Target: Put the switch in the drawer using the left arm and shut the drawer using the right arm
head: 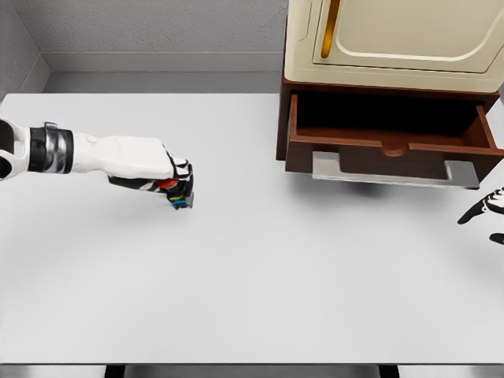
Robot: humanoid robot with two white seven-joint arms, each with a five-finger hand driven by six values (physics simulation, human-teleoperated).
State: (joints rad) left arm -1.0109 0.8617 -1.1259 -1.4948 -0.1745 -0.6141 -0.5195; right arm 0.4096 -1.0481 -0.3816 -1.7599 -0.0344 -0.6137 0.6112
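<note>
My left hand (175, 185) reaches in from the left edge over the white table, its fingers curled around a small switch (178, 194) with red, blue and dark parts; most of the switch is hidden by the fingers. The brown drawer (391, 150) of the cream cabinet stands pulled out at the upper right, with a grey handle (394, 173) along its front and a dark, shadowed inside. My right hand (487, 209) shows only at the right edge, below the drawer's right corner, fingers spread and holding nothing.
The cream cabinet (394, 39) with a rounded door stands on the table's back right. The white table (252, 276) spreads wide between my left hand and the drawer. A grey wall runs behind the table.
</note>
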